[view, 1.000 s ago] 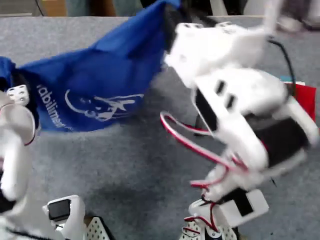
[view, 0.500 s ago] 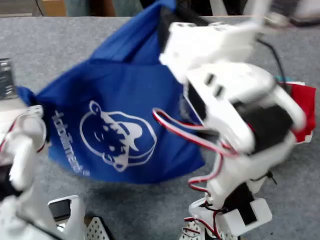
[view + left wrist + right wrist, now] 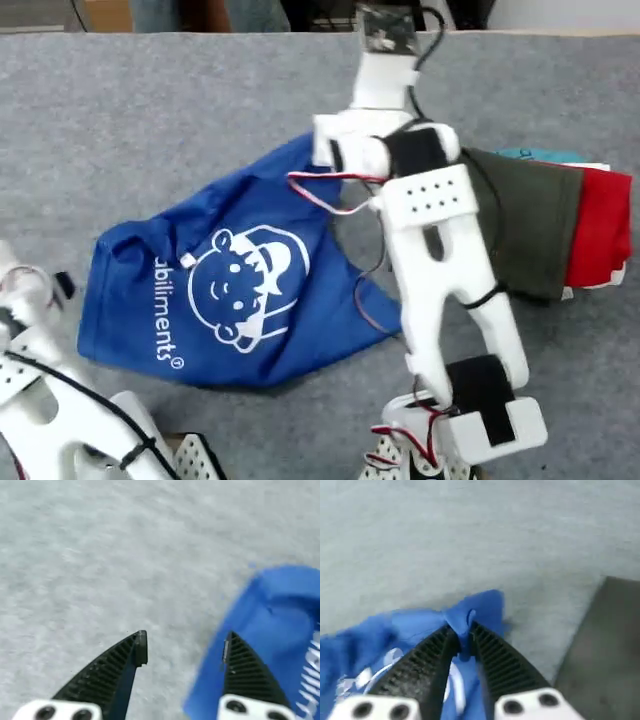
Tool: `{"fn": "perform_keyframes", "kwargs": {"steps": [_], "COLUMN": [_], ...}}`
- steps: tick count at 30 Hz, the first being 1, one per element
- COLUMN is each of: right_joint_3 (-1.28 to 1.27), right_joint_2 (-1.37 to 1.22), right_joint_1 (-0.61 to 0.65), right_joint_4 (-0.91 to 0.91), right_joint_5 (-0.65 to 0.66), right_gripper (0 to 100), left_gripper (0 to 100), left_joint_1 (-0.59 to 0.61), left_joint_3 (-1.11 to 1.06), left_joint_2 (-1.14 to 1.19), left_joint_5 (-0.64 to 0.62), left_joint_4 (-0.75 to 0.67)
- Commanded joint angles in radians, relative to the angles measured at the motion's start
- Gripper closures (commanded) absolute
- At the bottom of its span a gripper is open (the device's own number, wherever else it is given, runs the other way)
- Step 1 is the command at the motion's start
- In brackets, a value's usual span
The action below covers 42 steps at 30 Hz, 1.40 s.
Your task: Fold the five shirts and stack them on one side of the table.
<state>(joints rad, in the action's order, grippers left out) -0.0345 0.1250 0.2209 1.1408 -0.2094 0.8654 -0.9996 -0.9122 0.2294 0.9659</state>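
The blue shirt lies spread on the grey worktop with its white printed face turned up. Its long axis runs from the right gripper across to the left gripper. The narrow corner sits at the right gripper and the wider end lies toward the left one. The line of print runs along the edge nearer the left gripper.

The right gripper is clamped on a small raised fold of blue cloth at that narrow corner. Its ribbed fingers are pressed almost together with the fabric bunched between the tips. The rest of the shirt falls away beneath and behind it.

Just beside this gripper, on the side away from the blue shirt, a folded dark green shirt lies flat. It sits on top of a red shirt, and the edge of a teal shirt shows at the far side of the pile.

The left gripper hangs over bare worktop with its fingers spread wide, holding nothing. The blue shirt's edge lies close against one finger. Whether it touches cannot be told.
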Motion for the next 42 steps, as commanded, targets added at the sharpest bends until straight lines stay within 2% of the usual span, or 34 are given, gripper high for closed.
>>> {"fn": "perform_keyframes", "kwargs": {"steps": [1,4,7,8,10,13,16,18,22,28,31,35,39,42], "right_joint_3": [-0.062,-0.127,-0.216,-0.24,-0.265,-0.26,-0.234,-0.226,-0.222,-0.222,-0.22,-0.214,-0.211,-0.211], "right_joint_2": [0.018,0.015,-0.008,-0.022,-0.054,-0.105,-0.151,-0.17,-0.193,-0.197,-0.197,-0.197,-0.197,-0.197], "right_joint_1": [-0.077,-0.074,-0.044,-0.043,-0.028,-0.005,-0.005,-0.006,-0.006,-0.025,-0.032,-0.034,-0.049,-0.049], "right_joint_4": [-0.118,-0.204,-0.336,-0.376,-0.436,-0.476,-0.5,-0.5,-0.5,-0.502,-0.503,-0.503,-0.503,-0.503], "right_joint_5": [0.071,0.103,0.1,0.1,0.1,0.106,0.101,0.1,0.106,0.107,0.107,0.107,0.104,0.104], "right_gripper": [98.5,98.5,98.5,98.5,98.5,98.5,98.5,98.5,98.5,98.5,98.5,98.5,98.5,98.5], "left_gripper": [74,75,75,75,76,80,80,79,79,79,79,80,86,85], "left_joint_1": [0.048,0.001,-0.18,-0.263,-0.409,-0.545,-0.59,-0.611,-0.63,-0.664,-0.699,-0.74,-0.714,-0.697], "left_joint_3": [0.005,0.053,0.087,0.085,0.07,0.073,0.205,0.341,0.674,0.998,1.047,1.056,1.049,1.04], "left_joint_2": [-0.006,-0.005,-0.005,-0.003,0.009,0.083,0.244,0.417,0.775,1.122,1.188,1.214,1.224,1.224], "left_joint_5": [-0.021,-0.144,-0.213,-0.183,-0.035,0.207,0.241,0.155,-0.163,-0.387,-0.448,-0.456,-0.448,-0.448], "left_joint_4": [-0.046,-0.04,-0.029,-0.035,-0.072,-0.149,-0.189,-0.15,0.089,0.305,0.311,0.296,0.272,0.275]}}
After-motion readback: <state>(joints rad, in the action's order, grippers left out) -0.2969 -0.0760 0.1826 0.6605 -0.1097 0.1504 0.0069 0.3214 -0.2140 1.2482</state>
